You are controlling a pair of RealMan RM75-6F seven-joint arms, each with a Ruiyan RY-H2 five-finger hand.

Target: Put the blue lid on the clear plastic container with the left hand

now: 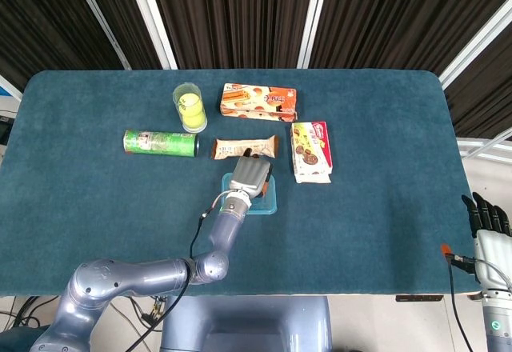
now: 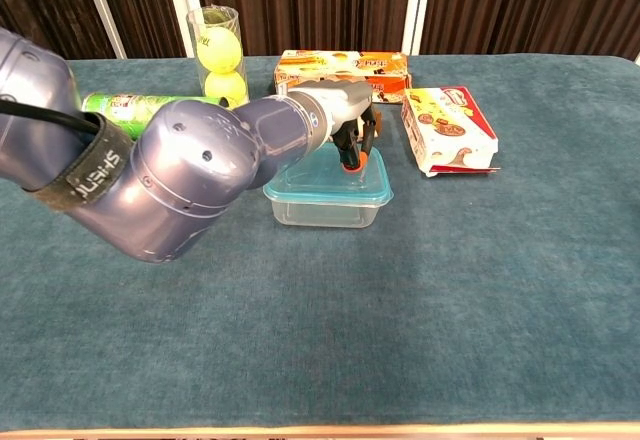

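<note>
Lid [image 2: 330,182] sits already on the clear plastic container [image 2: 325,210], near table's middle; my left hand [image 2: 352,130] presses it with curled fingers, sealing remains.

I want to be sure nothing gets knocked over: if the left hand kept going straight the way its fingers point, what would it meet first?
The left hand has its fingers curled down, so it would probably meet the blue lid on the clear plastic container right under it. Depth is unclear; it may be touching already.
</note>
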